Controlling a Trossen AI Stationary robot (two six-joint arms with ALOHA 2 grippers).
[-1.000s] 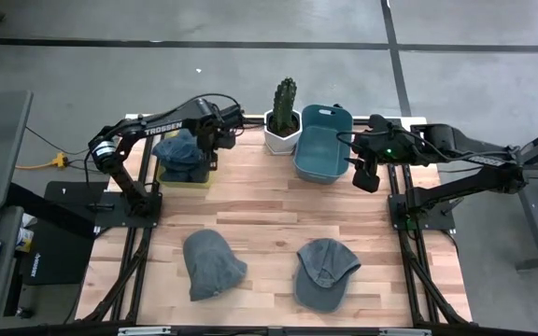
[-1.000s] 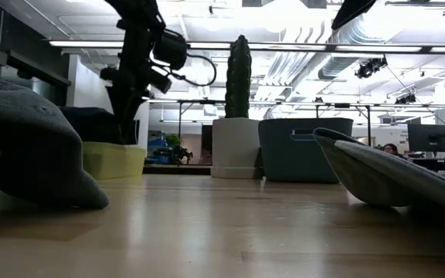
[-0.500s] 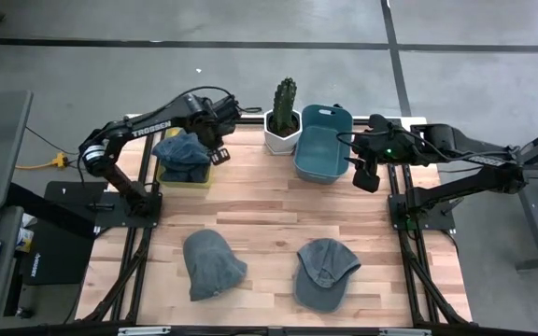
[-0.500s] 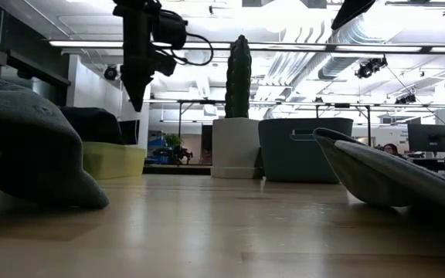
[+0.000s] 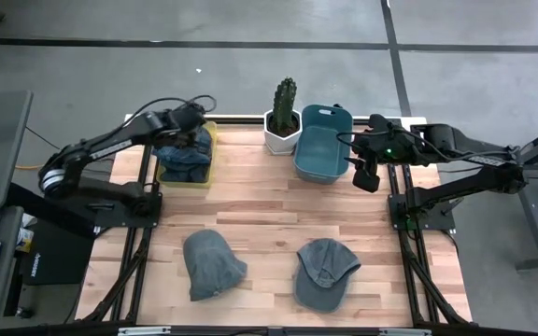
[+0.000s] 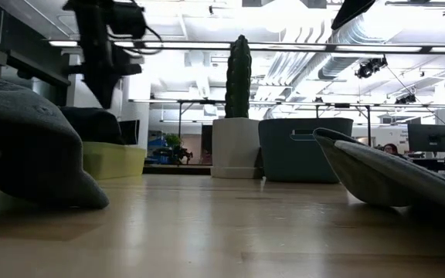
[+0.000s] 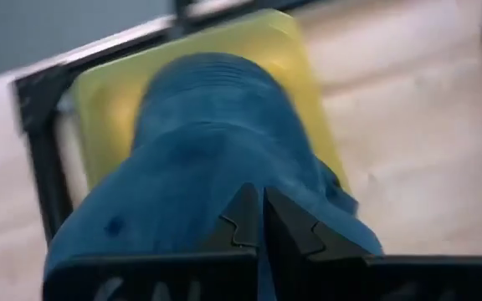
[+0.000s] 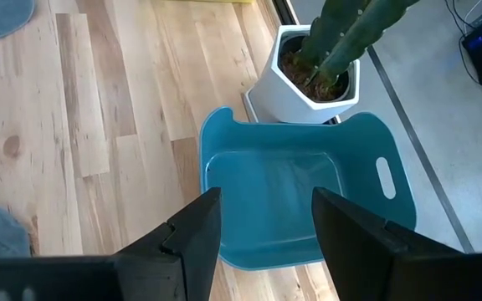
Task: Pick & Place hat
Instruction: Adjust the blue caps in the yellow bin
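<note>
One blue hat (image 7: 212,159) (in yellow bin (image 7: 115,92)) — just beneath left hand (image 7: 262,219).

Cactus in white pot (image 5: 283,119) stands just beside teal bin (image 5: 323,145) at table's (image 5: 269,210) far edge.

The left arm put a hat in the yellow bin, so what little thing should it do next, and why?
Probably swing toward the grey beanie at the table's front. The blue hat already lies in the yellow bin, the left gripper above it is shut on nothing, and the beanie and cap are not yet binned.
</note>
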